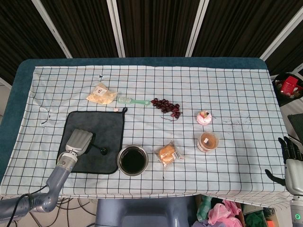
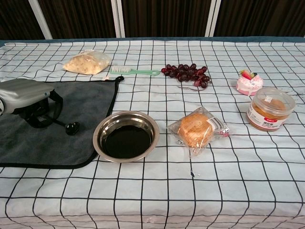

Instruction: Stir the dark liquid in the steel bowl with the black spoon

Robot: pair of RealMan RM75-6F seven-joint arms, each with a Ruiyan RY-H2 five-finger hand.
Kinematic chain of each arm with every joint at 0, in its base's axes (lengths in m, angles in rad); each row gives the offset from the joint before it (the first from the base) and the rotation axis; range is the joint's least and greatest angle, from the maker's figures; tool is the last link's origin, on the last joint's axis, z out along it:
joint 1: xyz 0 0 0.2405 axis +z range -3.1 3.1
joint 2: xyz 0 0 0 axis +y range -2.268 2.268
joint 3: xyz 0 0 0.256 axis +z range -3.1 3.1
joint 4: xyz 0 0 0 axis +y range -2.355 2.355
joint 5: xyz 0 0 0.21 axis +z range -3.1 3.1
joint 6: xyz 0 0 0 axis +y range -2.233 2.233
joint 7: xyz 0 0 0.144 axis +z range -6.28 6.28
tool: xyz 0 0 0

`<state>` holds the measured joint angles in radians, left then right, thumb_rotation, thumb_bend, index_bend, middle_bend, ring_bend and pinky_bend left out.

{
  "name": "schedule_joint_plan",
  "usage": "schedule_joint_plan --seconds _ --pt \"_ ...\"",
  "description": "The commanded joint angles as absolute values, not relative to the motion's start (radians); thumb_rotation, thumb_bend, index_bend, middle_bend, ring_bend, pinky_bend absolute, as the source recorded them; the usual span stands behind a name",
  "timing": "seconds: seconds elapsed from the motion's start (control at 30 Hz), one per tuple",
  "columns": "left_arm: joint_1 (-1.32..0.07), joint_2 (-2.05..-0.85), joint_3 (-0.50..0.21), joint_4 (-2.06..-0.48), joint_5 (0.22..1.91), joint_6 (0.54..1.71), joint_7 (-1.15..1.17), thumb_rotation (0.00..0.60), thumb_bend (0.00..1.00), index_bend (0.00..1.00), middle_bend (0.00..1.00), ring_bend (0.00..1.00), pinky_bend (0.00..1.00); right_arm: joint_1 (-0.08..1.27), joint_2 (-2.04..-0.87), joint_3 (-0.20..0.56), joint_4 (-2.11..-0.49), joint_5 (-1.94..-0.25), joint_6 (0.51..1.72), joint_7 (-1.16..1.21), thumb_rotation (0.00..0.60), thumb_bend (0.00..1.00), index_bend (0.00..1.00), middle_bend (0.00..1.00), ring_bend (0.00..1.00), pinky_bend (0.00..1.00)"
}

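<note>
Gripping the black spoon (image 2: 66, 125) over the grey cloth (image 1: 106, 130), the left hand (image 1: 78, 141) sits beside the steel bowl (image 2: 101, 128) of dark liquid (image 2: 125, 141); right hand (image 1: 292, 158) hangs spread, holding nothing.

— Where is the steel bowl (image 2: 126, 136)?

— It stands upright on the checked cloth, near the front edge, just beside the right border of the dark grey mat. It is round, shiny, with a wide flat rim.

— And the dark liquid (image 2: 123, 141)?

— It lies inside the bowl as a shallow, almost black pool. The surface is flat and reflects a little light.

— Do you see the black spoon (image 2: 69, 127)?

— Only partly. Its small round end lies on the mat, left of the bowl and not touching it. The thin handle goes left under the left hand (image 2: 29, 102), whose fingers are closed around it.
</note>
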<state>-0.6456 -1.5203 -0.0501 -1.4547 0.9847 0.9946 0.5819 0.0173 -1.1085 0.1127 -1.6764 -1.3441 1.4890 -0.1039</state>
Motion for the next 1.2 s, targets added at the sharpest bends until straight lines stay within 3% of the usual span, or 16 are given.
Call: schedule_joint_plan --seconds 0.03,1.2 --pt "-0.646 -1.521 -0.050 -1.455 0.985 0.995 0.582 0.600 0.40 0.56 0.92 0.81 0.72 0.017 -1.108 0.113 -1.676 -1.344 1.489 -0.103 0.600 0.12 0.03 0.01 0.06 0.22" --pt "-0.649 -1.508 -0.057 -1.470 0.967 0.986 0.581 0.600 0.45 0.57 0.93 0.81 0.72 0.017 -1.106 0.113 -1.675 -1.344 1.489 -0.097 0.600 0.12 0.03 0.01 0.06 0.22"
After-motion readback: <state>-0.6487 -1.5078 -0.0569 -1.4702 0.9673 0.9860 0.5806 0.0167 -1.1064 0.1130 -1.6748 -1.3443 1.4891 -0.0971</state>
